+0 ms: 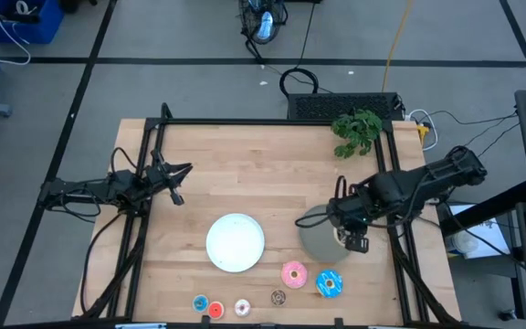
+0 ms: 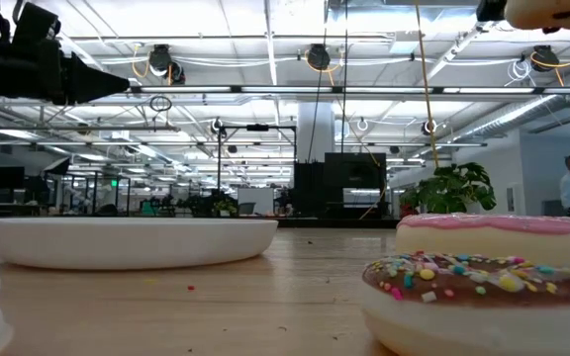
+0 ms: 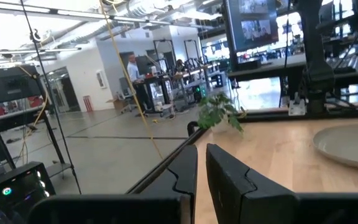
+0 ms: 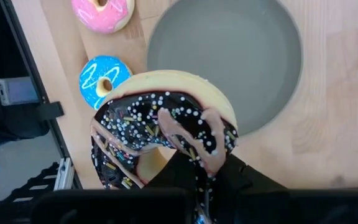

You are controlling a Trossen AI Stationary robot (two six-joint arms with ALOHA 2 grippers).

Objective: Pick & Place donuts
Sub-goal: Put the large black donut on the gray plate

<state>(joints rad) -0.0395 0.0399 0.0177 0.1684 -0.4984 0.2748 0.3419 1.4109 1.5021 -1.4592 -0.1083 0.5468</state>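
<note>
Holding a chocolate donut (image 4: 166, 134) clamped between its fingers, the right gripper (image 1: 354, 239) hangs above the table at the right edge of the grey plate (image 1: 318, 233). From its wrist view the donut sits tilted, sprinkled icing facing the camera, with the plate spread out directly beyond and partly beneath it. The move ahead looks like a short carry inward over the plate's centre and then a release; the plate lies toward the table's middle from the gripper, and the right arm is far nearer to it than the left.

Near the front edge, the pink donut (image 1: 293, 273) and blue donut (image 1: 329, 283) lie side by side just in front of the grey plate. Further left along that edge sit four mini donuts (image 1: 241, 306) in a loose row. The white plate (image 1: 236, 242) at the centre holds nothing.

The left gripper (image 1: 173, 174) waits raised at the table's left side, fingers slightly parted, well apart from every donut.
</note>
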